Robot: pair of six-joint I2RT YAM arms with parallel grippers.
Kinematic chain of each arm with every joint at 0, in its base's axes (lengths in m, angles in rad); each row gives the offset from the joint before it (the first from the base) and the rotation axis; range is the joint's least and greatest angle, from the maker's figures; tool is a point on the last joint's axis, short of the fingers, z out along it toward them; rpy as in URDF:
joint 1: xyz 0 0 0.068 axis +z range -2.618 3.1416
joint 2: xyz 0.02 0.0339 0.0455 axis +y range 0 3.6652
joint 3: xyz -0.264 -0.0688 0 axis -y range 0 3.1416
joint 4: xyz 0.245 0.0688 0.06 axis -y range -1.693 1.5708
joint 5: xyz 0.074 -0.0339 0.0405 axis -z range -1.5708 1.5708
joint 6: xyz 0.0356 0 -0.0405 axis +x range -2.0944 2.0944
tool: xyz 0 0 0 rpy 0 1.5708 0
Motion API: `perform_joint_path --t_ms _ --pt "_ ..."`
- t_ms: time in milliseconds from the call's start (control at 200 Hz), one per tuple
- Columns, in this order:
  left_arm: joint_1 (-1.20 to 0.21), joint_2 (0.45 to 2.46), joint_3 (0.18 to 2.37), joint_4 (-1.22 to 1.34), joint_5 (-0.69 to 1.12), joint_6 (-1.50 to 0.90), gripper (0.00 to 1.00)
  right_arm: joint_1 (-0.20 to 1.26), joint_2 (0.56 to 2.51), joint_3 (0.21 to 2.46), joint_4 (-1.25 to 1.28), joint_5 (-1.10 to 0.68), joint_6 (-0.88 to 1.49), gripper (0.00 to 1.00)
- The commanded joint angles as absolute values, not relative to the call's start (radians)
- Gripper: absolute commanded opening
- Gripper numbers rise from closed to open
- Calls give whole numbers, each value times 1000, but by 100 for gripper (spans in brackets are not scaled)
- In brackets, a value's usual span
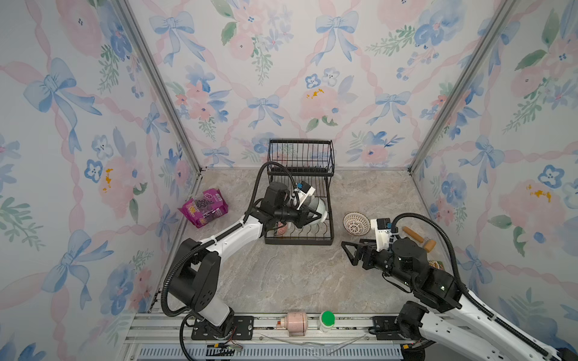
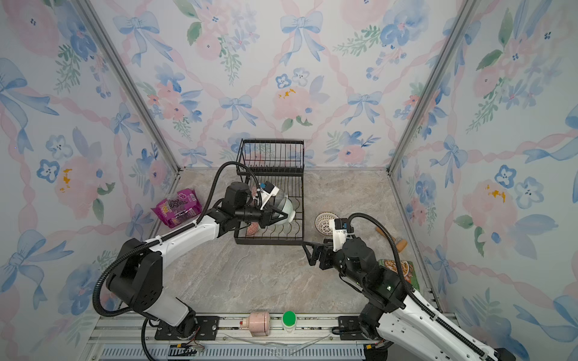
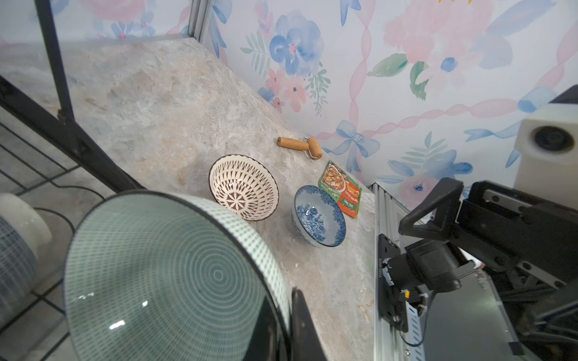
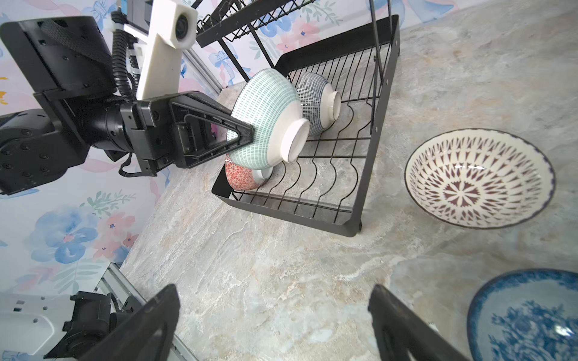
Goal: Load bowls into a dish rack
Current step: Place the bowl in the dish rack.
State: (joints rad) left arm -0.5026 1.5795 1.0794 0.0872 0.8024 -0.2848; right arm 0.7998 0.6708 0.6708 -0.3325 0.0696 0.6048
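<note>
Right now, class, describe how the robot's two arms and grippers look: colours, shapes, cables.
The left arm and right arm have white shells on black joints. A black ribbed cable hose loops over each. The left gripper and right gripper have black, triangular, open-framed fingers. Each wrist carries a white camera block with a blue tag.

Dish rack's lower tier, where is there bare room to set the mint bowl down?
The dish rack's wavy slots toward the rail facing the lattice bowl stand bare. Crowded on the left arm's side: the red bowl and the blue-checked bowl sit there, the mint bowl held above.
</note>
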Motion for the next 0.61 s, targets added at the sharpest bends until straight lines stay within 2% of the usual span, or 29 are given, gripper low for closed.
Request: perform_joint_path --t_ms 0,290,600 --pt "-444 1585 1080 238 893 -442 0 790 739 722 -261 -12 539 96" --pt "-426 1608 1031 347 881 -625 0 792 860 757 -158 -42 544 96" --pt "-416 1586 906 538 808 -970 0 829 908 776 -145 -19 554 96"
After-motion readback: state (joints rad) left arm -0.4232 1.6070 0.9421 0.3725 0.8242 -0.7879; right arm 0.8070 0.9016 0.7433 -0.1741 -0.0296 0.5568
